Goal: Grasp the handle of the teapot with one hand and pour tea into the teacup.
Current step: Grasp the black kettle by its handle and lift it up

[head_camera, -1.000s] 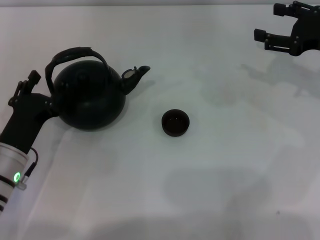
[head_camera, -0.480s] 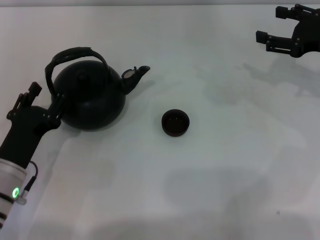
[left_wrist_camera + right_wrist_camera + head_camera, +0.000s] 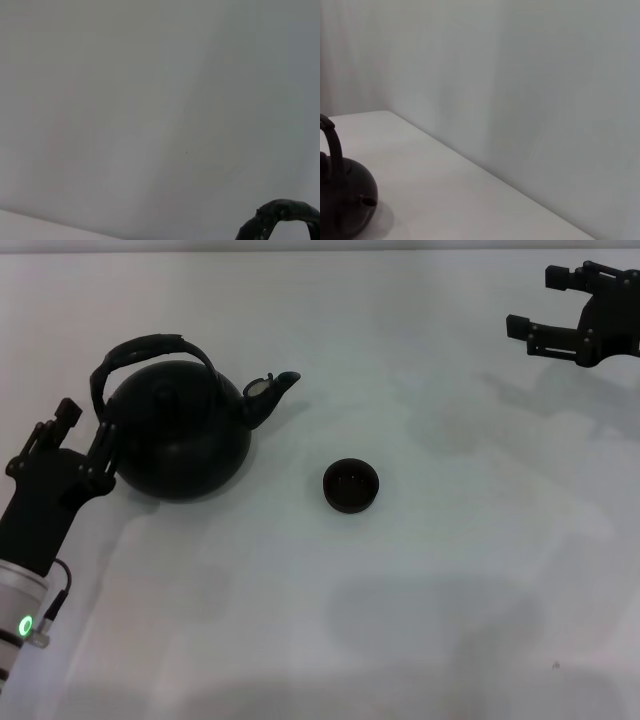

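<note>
Left tool (image 3: 77, 435) low beside teapot (image 3: 178, 435) (fingers spread, gripping nothing); teacup (image 3: 350, 486) apart on table (image 3: 450, 570). Right tool (image 3: 550, 302) spread wide, far corner. Left wrist view: handle (image 3: 280, 215) arc only.

Bright even light, soft grey shadows on table (image 3: 450, 570), mild blur

Matte-black teapot (image 3: 180, 435), rough brownish-looking wrapped handle (image 3: 150, 350), dull dark teacup (image 3: 351, 485), smooth matt white desk (image 3: 450, 570), black hard-looking left end effector (image 3: 82, 438)
</note>
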Motion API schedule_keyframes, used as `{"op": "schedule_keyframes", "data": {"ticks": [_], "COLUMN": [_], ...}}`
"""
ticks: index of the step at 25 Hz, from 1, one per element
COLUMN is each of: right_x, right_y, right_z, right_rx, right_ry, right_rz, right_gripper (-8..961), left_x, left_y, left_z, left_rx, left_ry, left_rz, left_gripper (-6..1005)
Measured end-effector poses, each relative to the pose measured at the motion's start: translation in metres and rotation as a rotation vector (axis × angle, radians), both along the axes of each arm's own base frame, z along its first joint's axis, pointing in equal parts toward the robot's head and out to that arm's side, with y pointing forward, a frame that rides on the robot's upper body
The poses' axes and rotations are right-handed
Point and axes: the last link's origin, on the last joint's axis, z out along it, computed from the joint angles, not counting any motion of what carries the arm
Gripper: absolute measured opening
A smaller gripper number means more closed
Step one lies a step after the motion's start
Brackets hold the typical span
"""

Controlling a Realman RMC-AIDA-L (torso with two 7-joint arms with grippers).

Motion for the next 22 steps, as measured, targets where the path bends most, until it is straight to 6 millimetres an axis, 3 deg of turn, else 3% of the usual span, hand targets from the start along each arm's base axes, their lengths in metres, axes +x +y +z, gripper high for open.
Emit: {"op": "schedule_keyframes", "data": {"ticks": [6, 22], "right_x": [0.002, 0.003], "right_y": [-0.005, -0.007], "right_z": [-0.001, -0.004], "right_rx": [-0.009, -0.005], "right_ry": [0.010, 0.018], "right_rz": [-0.002, -0.011], "right_gripper": [841, 839], "left_x": [0.000, 0.004], "left_y": [0.005, 0.011], "left_z": [0.001, -0.001], "left_rx": [-0.001, -0.008], "left_ry": [0.006, -0.001], "left_rz": [-0.003, -0.006], "left_gripper": [580, 557]}}
